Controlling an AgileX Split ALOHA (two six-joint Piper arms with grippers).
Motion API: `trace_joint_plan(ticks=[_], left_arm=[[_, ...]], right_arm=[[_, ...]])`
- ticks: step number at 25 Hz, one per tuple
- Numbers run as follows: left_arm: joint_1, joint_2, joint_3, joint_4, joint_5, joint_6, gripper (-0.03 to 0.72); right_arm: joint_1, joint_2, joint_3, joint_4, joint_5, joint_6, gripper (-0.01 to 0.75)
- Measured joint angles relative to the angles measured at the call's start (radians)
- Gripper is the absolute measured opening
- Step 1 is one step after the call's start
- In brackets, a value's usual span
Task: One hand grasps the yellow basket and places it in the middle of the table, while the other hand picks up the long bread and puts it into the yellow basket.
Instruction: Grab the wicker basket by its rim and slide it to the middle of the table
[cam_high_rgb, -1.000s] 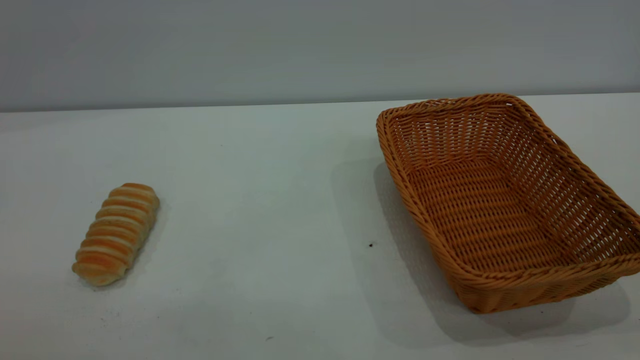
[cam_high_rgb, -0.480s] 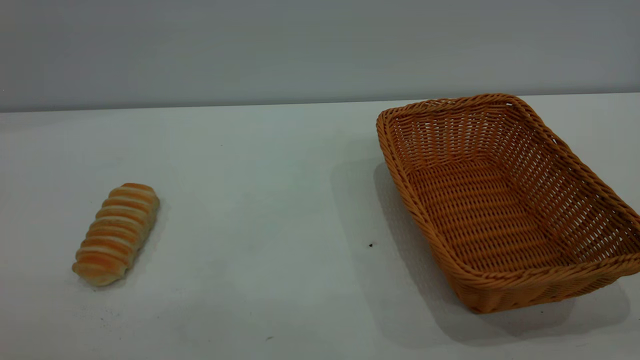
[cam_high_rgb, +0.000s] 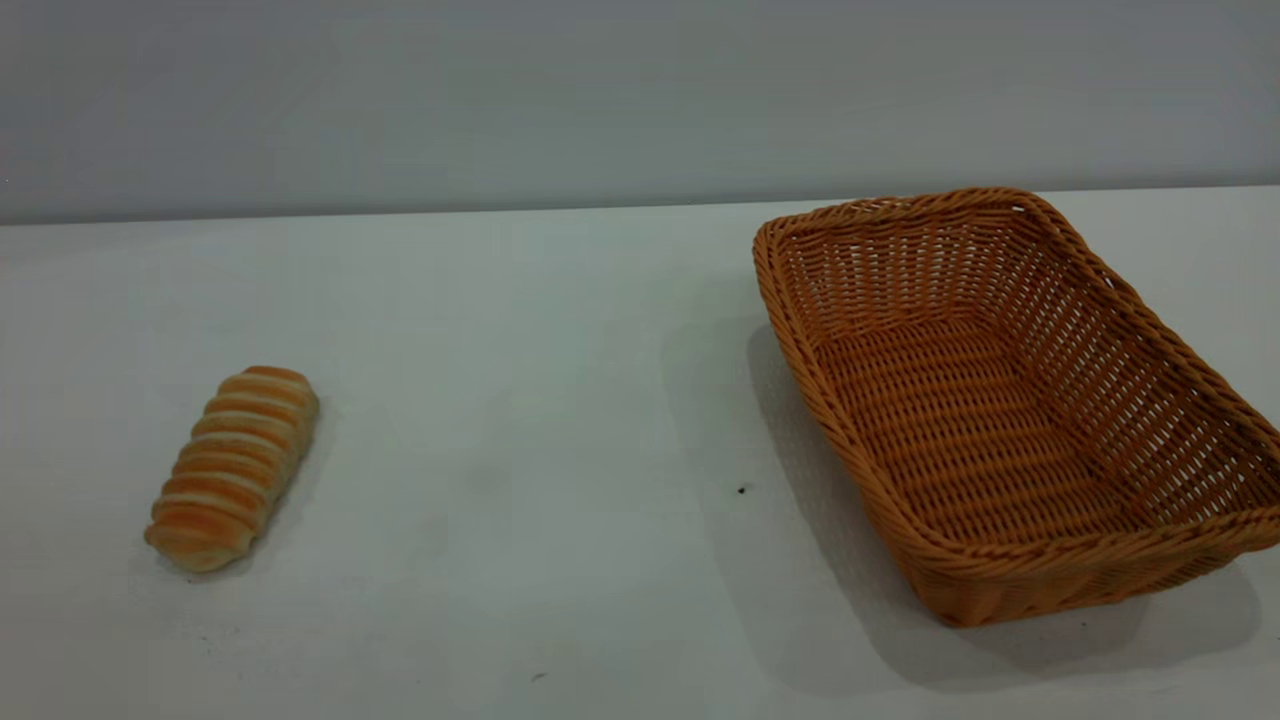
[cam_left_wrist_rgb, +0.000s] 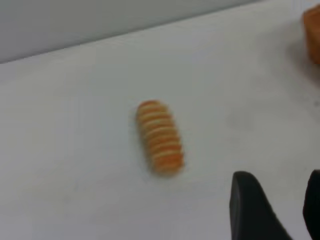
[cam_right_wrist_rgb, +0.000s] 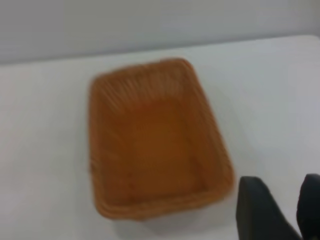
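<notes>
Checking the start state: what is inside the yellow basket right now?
Nothing: the yellow basket shows only its bare woven floor. The long bread lies apart on the table. What is beneath the basket is hidden.

Yellow basket (cam_high_rgb: 1000, 400) clipped at right edge, exterior view. Left end effector (cam_left_wrist_rgb: 280, 210), right end effector (cam_right_wrist_rgb: 280, 210) out of that view.

The long bread (cam_high_rgb: 232, 468) lies at the counter's (cam_high_rgb: 520, 400) left; the yellow basket (cam_high_rgb: 1010, 400) sits well apart at its right, seemingly empty.
</notes>
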Motion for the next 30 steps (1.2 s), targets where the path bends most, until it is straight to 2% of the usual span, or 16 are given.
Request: trace_joint_plan(ticks=[3,7,12,20,25,30], left_arm=[[0.000,0.194,-0.003,-0.116,-0.114,0.120,0.325],[0.000,0.425,-0.064,-0.258,-0.211,0.330,0.325],[0.000,0.651,-0.219,-0.345,-0.264,0.556,0.325],[0.000,0.938,-0.411,-0.422,-0.410,0.691,0.325],[0.000,1.101,-0.502,-0.590,-0.472,0.823,0.325],[0.000,1.228,-0.570,-0.830,-0.485,1.030,0.325]], right_arm=[[0.000,0.167,0.000,0.089,-0.068,-0.073,0.287],[0.000,0.432,0.000,0.241,-0.107,-0.221,0.374],[0.000,0.721,0.000,0.413,-0.173,-0.302,0.452],[0.000,0.966,0.000,0.563,-0.303,-0.314,0.462],[0.000,1.078,0.000,0.579,-0.347,-0.262,0.463],[0.000,1.182,-0.001,0.582,-0.372,-0.206,0.463]])
